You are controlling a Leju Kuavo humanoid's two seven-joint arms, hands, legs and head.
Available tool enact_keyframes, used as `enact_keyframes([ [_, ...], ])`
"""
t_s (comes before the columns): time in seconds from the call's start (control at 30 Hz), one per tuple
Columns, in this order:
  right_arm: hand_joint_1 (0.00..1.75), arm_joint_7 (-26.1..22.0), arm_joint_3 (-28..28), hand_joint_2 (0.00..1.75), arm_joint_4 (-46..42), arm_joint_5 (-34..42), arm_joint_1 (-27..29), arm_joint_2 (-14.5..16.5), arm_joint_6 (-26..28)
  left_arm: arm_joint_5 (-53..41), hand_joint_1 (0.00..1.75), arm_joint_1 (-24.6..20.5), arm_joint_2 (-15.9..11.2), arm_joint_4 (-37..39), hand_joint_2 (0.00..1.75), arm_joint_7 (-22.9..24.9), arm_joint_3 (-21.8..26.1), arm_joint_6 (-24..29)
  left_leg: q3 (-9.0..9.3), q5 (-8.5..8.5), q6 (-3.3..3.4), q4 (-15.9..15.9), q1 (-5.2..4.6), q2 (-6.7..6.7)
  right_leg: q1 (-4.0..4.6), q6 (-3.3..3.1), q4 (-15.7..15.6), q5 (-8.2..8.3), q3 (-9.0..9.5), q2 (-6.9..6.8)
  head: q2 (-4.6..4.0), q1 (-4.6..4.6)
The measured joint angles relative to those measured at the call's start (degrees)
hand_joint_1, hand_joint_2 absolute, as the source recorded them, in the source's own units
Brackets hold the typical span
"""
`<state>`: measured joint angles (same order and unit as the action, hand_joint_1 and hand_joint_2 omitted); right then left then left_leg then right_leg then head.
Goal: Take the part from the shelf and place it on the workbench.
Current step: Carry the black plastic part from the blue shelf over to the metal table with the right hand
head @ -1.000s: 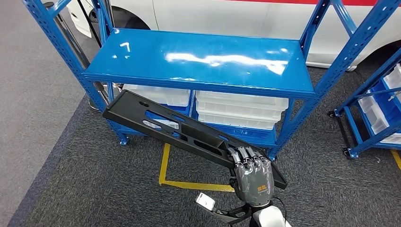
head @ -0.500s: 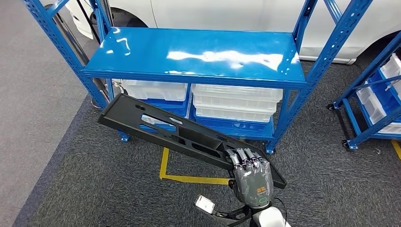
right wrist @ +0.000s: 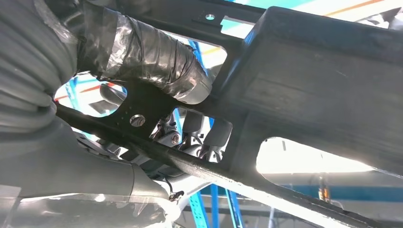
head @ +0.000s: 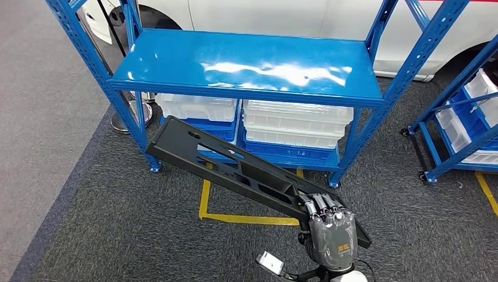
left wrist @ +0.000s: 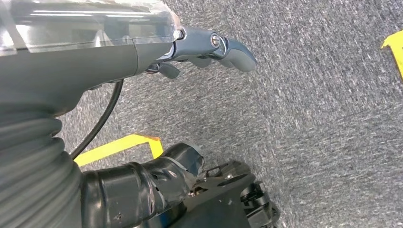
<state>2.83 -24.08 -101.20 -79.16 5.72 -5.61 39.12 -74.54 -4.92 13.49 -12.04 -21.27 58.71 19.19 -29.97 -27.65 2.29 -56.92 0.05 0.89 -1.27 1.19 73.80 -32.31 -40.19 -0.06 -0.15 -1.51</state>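
Note:
In the head view my right hand (head: 332,238) grips the near end of a long black slotted part (head: 235,170). The part slants up and to the left over the carpet, and its far end hangs in front of the blue shelf's (head: 246,64) lower level. The shelf's top board is bare. The right wrist view looks at the part (right wrist: 323,95) from underneath, with the taped thumb (right wrist: 147,52) pressed against it. My left hand (left wrist: 142,57) hangs over the carpet with its fingers (left wrist: 228,45) stretched out and nothing in them.
White bins (head: 296,123) fill the shelf's lower level. A white car (head: 282,17) stands behind it and a second blue rack (head: 464,117) stands at the right. Yellow tape (head: 235,217) marks the grey carpet. A round stand base (head: 132,120) sits by the shelf's left leg.
The whole view has shifted, so the camera moved. My right hand and the part now sit lower and further right in the picture. The hold on the part is unchanged.

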Motion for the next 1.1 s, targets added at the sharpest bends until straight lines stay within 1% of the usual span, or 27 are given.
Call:
enact_keyframes([
  [0.07,1.75,-0.8,0.9,1.75,-0.6,0.2,0.7,0.3,0.0,0.0,0.00,0.0,0.0,0.0,1.75,0.0,0.0,0.0,-0.16,-0.28,-0.20,-0.5,-0.09,0.10,0.12,-0.43,-7.3,3.24,4.18,-0.41,0.00,0.00],
  [0.1,1.75,-1.4,1.4,1.75,-1.1,0.4,1.0,0.5,0.0,0.0,0.00,0.0,0.0,0.0,1.75,0.0,0.0,0.0,-0.30,-0.48,-0.41,-0.9,-0.21,0.13,0.31,-0.67,-10.5,4.16,5.84,-0.70,0.00,0.01],
  [0.13,1.75,-2.1,2.0,1.75,-1.6,0.7,1.4,0.9,0.0,0.1,0.00,0.0,0.0,0.0,1.75,0.0,0.0,0.1,-0.47,-0.60,-0.68,-1.2,-0.28,0.19,0.48,-0.89,-12.6,4.50,6.79,-0.92,0.00,0.02],
  [0.2,1.75,-3.4,3.5,1.75,-2.6,1.4,2.4,1.6,0.1,0.2,0.00,0.0,0.0,0.0,1.75,0.0,0.0,0.2,-0.72,-0.63,-1.20,-1.5,-0.38,0.37,0.80,-1.28,-13.5,4.38,6.84,-0.89,0.00,0.03],
  [0.23,1.75,-4.0,4.3,1.75,-3.1,1.8,3.0,2.0,0.1,0.3,0.00,0.0,0.0,0.0,1.75,-0.1,0.1,0.2,-0.80,-0.72,-1.49,-1.4,-0.33,0.42,0.70,-1.57,-13.6,4.51,6.82,-0.76,0.00,0.03],
  [0.27,1.75,-4.6,5.1,1.75,-3.5,2.0,3.5,2.4,0.1,0.4,0.00,0.0,0.0,0.0,1.75,-0.1,0.1,0.2,-0.96,-1.16,-1.81,-1.8,-0.28,0.34,0.61,-1.89,-13.8,4.67,6.85,-0.66,0.00,0.05],
  [0.3,1.75,-5.1,5.9,1.75,-4.0,2.3,3.9,2.8,0.1,0.5,0.00,0.0,0.0,0.0,1.75,-0.1,0.1,0.2,-1.47,-2.12,-2.16,-3.0,-0.22,0.17,0.47,-2.24,-14.0,4.85,6.86,-0.58,0.00,0.07],
  [0.33,1.75,-5.6,6.7,1.75,-4.4,2.5,4.3,3.3,0.1,0.5,0.00,0.0,0.0,0.0,1.75,-0.2,0.2,0.2,-2.56,-3.72,-2.53,-5.5,-0.09,-0.06,0.36,-2.52,-14.2,4.99,6.85,-0.51,0.00,0.09],
  [0.4,1.75,-6.4,7.9,1.75,-5.1,2.9,5.2,4.0,0.2,0.6,0.00,0.0,0.0,0.0,1.75,-0.2,0.3,0.3,-5.82,-7.31,-3.08,-12.8,0.14,-0.32,0.39,-2.77,-14.2,5.08,6.70,-0.31,0.00,0.10],
  [0.43,1.75,-6.7,8.5,1.75,-5.4,3.1,5.7,4.3,0.2,0.7,0.00,0.1,0.0,0.0,1.75,-0.2,0.3,0.3,-7.26,-8.32,-3.24,-16.0,0.23,-0.33,0.42,-2.79,-14.1,5.09,6.65,-0.17,0.00,0.10],
  [0.47,1.75,-7.1,9.1,1.75,-5.6,3.2,6.1,4.6,0.2,0.7,0.00,0.2,0.0,0.0,1.75,-0.2,0.4,0.4,-7.85,-8.19,-3.31,-17.3,0.27,-0.34,0.42,-2.79,-14.1,5.09,6.65,0.01,0.00,0.10],
  [0.5,1.75,-7.4,9.6,1.75,-5.9,3.4,6.6,4.9,0.2,0.8,0.00,0.3,0.0,0.0,1.75,-0.2,0.4,0.4,-7.43,-6.95,-3.29,-16.4,0.31,-0.35,0.42,-2.79,-14.0,5.09,6.67,0.24,0.00,0.10],
  [0.53,1.75,-7.8,10.1,1.75,-6.1,3.5,7.0,5.2,0.2,0.8,0.00,0.3,0.0,0.0,1.75,-0.2,0.5,0.5,-6.03,-4.89,-3.15,-13.4,0.33,-0.44,0.42,-2.78,-14.0,5.09,6.73,0.52,0.00,0.09],
  [0.57,1.75,-8.3,10.7,1.75,-6.5,3.7,7.4,5.5,0.2,0.8,0.00,0.3,-0.1,0.0,1.75,-0.2,0.5,0.6,-4.19,-2.80,-2.90,-9.3,0.34,-0.77,0.41,-2.75,-14.0,5.09,6.77,0.77,0.00,0.09],
  [0.6,1.75,-8.9,11.2,1.75,-6.9,4.0,7.7,5.9,0.2,0.9,0.00,0.3,-0.1,0.0,1.75,-0.2,0.6,0.6,-2.51,-1.32,-2.61,-5.6,0.28,-1.21,0.48,-2.60,-13.9,5.12,6.73,1.02,0.00,0.09],
  [0.63,1.75,-9.6,11.8,1.75,-7.3,4.3,8.0,6.3,0.2,0.9,0.00,0.3,-0.1,0.0,1.75,-0.2,0.7,0.7,-1.35,-0.56,-2.32,-3.0,0.20,-1.59,0.51,-2.36,-13.8,5.21,6.58,1.24,0.00,0.10],
  [0.67,1.75,-10.4,12.4,1.75,-7.8,4.8,8.3,6.8,0.2,1.0,0.00,0.3,-0.1,0.0,1.75,-0.2,0.8,0.7,-0.87,-0.47,-2.07,-1.7,0.10,-1.89,0.53,-2.04,-13.8,5.34,6.38,1.41,0.00,0.09],
  [0.77,1.75,-12.9,14.7,1.75,-9.2,6.5,9.5,8.0,0.2,1.1,0.00,0.3,-0.1,0.0,1.75,-0.3,1.1,0.8,-0.70,-0.05,-1.16,-0.6,0.15,-1.60,0.56,-0.98,-13.8,5.52,6.05,1.66,0.00,0.07],
  [0.8,1.75,-13.7,15.6,1.75,-9.6,7.2,9.8,8.4,0.3,1.1,0.00,0.3,-0.1,0.0,1.75,-0.4,1.2,0.8,-0.61,0.27,-0.73,-0.2,0.27,-1.35,0.59,-0.75,-12.9,4.82,5.68,1.49,0.00,0.03],
  [0.83,1.75,-14.6,16.5,1.75,-10.1,7.9,10.1,8.8,0.3,1.2,0.00,0.3,-0.1,0.0,1.75,-0.4,1.3,0.8,-0.57,0.56,-0.35,0.1,0.38,-1.06,0.62,-0.58,-10.9,3.43,4.80,1.28,0.00,0.00],
  [0.9,1.75,-16.0,17.9,1.75,-10.6,9.3,10.6,9.4,0.3,1.2,0.00,0.3,-0.1,0.0,1.75,-0.5,1.4,0.9,-0.70,0.73,0.04,0.2,0.25,-0.47,0.53,-0.40,-4.1,-0.42,1.69,0.85,0.00,-0.04],
  [0.93,1.75,-16.6,18.4,1.75,-10.8,9.9,10.9,9.7,0.4,1.2,0.00,0.3,-0.1,0.0,1.75,-0.5,1.4,0.9,-0.79,0.74,0.07,0.2,0.17,-0.18,0.49,-0.31,-0.7,-1.79,0.21,0.79,0.00,-0.03],
  [0.97,1.75,-17.1,18.9,1.75,-11.0,10.4,11.3,10.0,0.4,1.2,0.00,0.4,-0.1,0.0,1.75,-0.5,1.5,0.9,-0.86,0.71,0.09,0.1,0.12,0.11,0.45,-0.23,1.2,-2.15,-0.55,0.72,0.00,-0.04],
  [1.0,1.75,-17.4,19.4,1.75,-11.1,10.8,11.6,10.2,0.4,1.3,0.00,0.4,-0.1,0.0,1.75,-0.5,1.5,0.9,-0.89,0.67,0.06,-0.1,0.10,0.38,0.41,-0.18,0.9,-1.38,-0.23,0.60,0.00,-0.03],
  [1.03,1.75,-17.6,19.7,1.75,-11.2,11.0,11.9,10.4,0.4,1.3,0.00,0.4,-0.1,0.0,1.75,-0.5,1.5,0.9,-0.91,0.58,-0.02,-0.2,0.10,0.63,0.38,-0.17,-1.6,0.25,1.20,0.34,0.00,-0.04],
  [1.07,1.75,-17.7,20.0,1.75,-11.4,11.1,12.0,10.6,0.4,1.3,0.00,0.3,-0.1,0.0,1.75,-0.6,1.6,0.9,-0.94,0.42,-0.17,-0.5,0.10,0.87,0.35,-0.21,-5.6,2.08,3.31,-0.22,0.00,-0.04],
  [1.1,1.75,-17.7,20.2,1.75,-11.5,11.2,12.0,10.7,0.4,1.3,0.00,0.3,-0.1,0.0,1.75,-0.6,1.6,0.9,-1.02,0.18,-0.43,-0.9,-0.04,1.08,0.49,-0.35,-9.2,3.34,5.23,-0.86,0.00,-0.04],
])
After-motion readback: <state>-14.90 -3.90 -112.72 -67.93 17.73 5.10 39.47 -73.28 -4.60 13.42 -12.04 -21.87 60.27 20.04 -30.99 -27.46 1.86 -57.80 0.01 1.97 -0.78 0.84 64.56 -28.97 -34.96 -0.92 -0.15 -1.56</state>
